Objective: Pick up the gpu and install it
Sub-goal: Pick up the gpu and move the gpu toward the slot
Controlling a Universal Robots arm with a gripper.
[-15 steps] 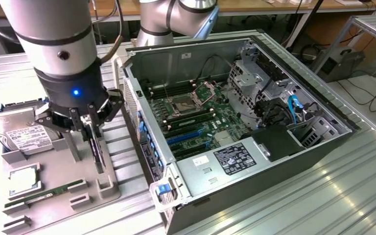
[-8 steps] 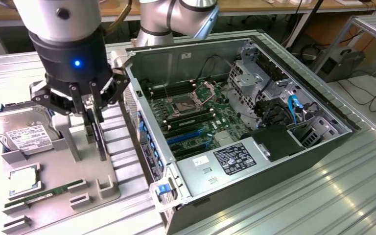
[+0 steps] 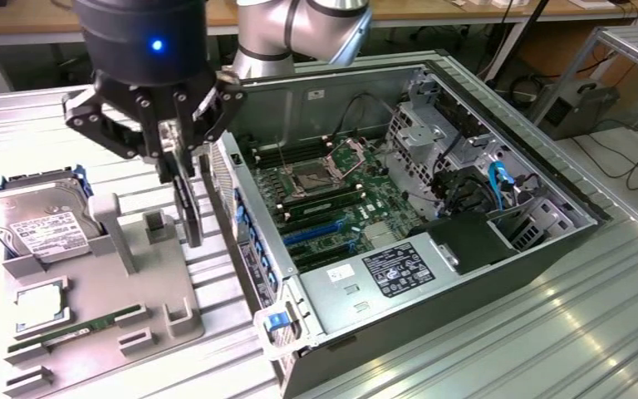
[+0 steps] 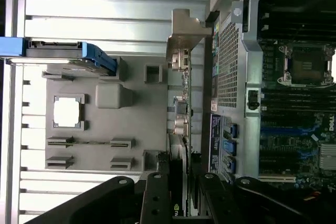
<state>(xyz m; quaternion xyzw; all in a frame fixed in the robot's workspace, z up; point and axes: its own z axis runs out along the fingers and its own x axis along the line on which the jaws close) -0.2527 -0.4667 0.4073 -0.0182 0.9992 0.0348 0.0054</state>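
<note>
One thin, flat, dark expansion card, the gpu [image 3: 190, 208], hangs from the black two-fingered hand [image 3: 175, 154], whose fingers are partly closed and pinch the card's upper end. In the exterior view the card is edge-on, with its long axis running straight down toward 6 o'clock. Its silver metal bracket [image 4: 182, 45] is at the upper end. The low end is well above the ribbed metal worktop, beside the grey moulded parts tray [image 3: 147, 287]. The open grey computer case [image 3: 463, 307] stands just beside the card at 3 o'clock. Inside it, the blue expansion slots [image 3: 316, 229] on the green motherboard lie nearer 4 o'clock, beyond the perforated rear wall.
</note>
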